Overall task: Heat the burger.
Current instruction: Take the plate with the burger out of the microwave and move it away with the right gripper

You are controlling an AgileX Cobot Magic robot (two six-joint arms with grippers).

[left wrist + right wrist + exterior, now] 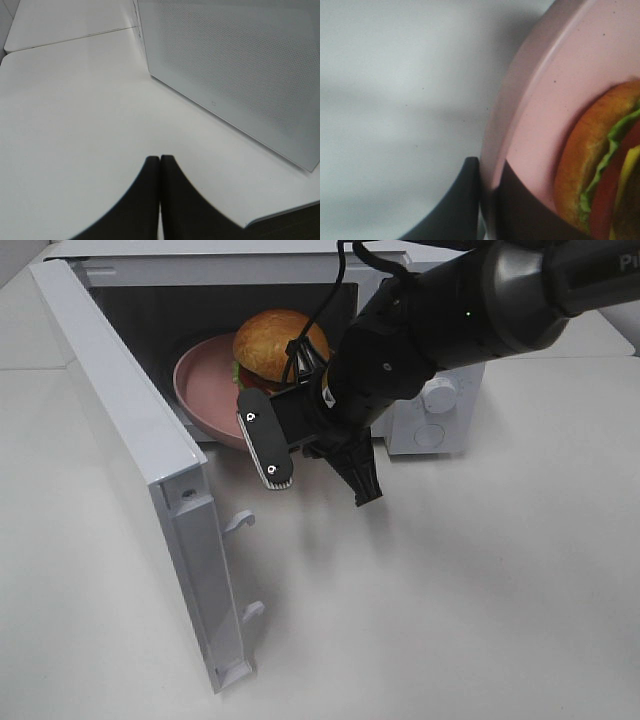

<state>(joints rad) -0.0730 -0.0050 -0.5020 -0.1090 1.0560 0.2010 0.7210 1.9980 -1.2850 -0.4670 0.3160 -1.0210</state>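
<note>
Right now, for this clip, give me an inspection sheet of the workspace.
Surface: white table, bare where visible.
Job's things: burger sits on pink plate, which is partly inside the open microwave; door swung wide.
Clutter: nothing seen.
Grippers: right claw shut on the plate's rim; left claw shut, empty, over the table beside the door.
Cables: black cable runs along the right arm.
Surroundings: nothing seen beyond the table.

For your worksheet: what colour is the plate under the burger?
Pink; the plate shows best in the right wrist view.
</note>
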